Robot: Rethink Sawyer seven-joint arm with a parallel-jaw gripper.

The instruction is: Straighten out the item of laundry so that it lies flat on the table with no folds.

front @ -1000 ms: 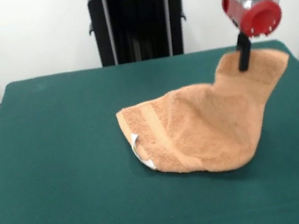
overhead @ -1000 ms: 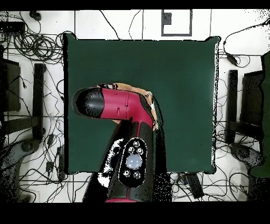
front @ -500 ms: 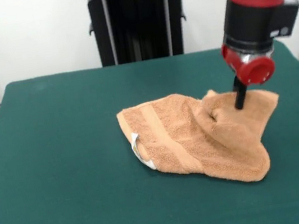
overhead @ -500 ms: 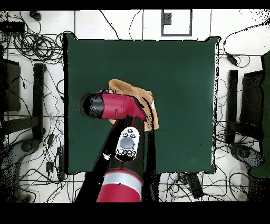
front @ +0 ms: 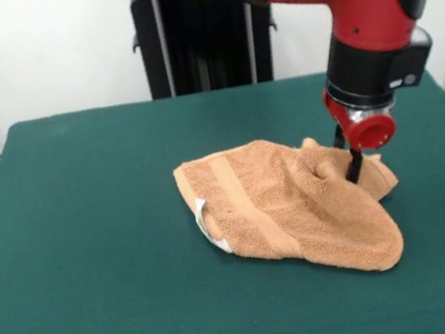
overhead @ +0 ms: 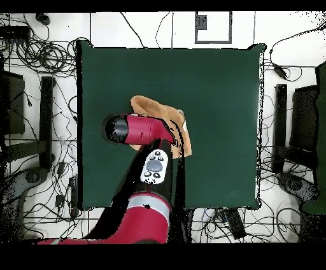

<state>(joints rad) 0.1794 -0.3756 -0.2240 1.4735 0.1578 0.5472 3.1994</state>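
The orange-tan towel (front: 283, 204) lies crumpled and folded over on the green table (front: 90, 239), right of centre in the front view. A woven band runs across its left part, and a small white tag (front: 207, 221) sits at its left edge. My gripper (front: 350, 162) is low over the towel's right end, open at a bunched corner that rests close to the table. In the overhead view the red arm (overhead: 143, 130) covers most of the towel (overhead: 151, 106) and hides the gripper.
The black pedestal (front: 206, 34) stands behind the table's far edge. Cables and stands (overhead: 38, 95) lie on the floor round the table (overhead: 216, 83). Bare green cloth surrounds the towel on all sides.
The gripper has come down and a little leftward in the front view, lowering the raised towel corner from well above the table to almost on it. The towel has slumped into a lower heap.
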